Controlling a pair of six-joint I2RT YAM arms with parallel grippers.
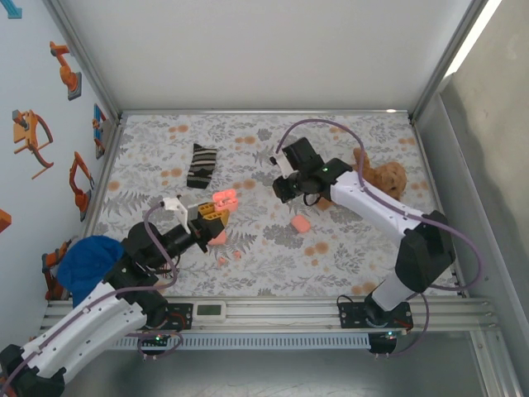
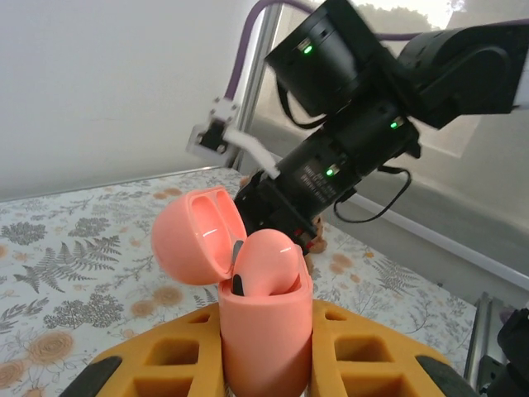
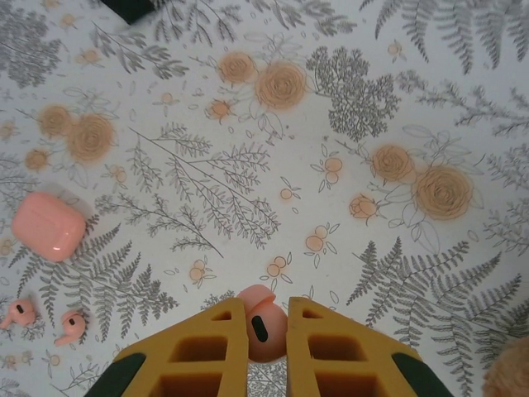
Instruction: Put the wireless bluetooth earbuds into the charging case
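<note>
Progress looks to be partway. The left tool [image 1: 213, 215] is clamped on the open charging case [image 2: 266, 331] and holds it upright above the table [image 1: 355, 141], with the lid [image 2: 197, 236] swung back. One seated earbud [image 2: 271, 258] appears to rest in the case, its rounded pink back and a dark slot showing above the rim. I cannot tell whether it is pushed fully home.

The right tool [image 3: 266, 304] is pinched together on a second earbud [image 3: 258, 331]. It carries this above the floral cloth, off to the right of the open case and apart from it.

By my reading, what is left is to bring that held earbud across, drop it into the free well beside the seated one and close the lid.

More work may wait after that. Two loose earbuds [image 3: 18, 314] [image 3: 70, 327] lie side by side on the cloth near a closed spare case [image 3: 48, 225]. A striped sock [image 1: 202, 165] and a teddy bear [image 1: 384, 178] lie farther back and play no part in the job.

No brand or label can be read on either case or on the earbuds. The wall stickers [image 1: 33, 136] show orange robot arms without words. A small white display unit [image 1: 211, 310] sits on the front rail, its face too small to read.
</note>
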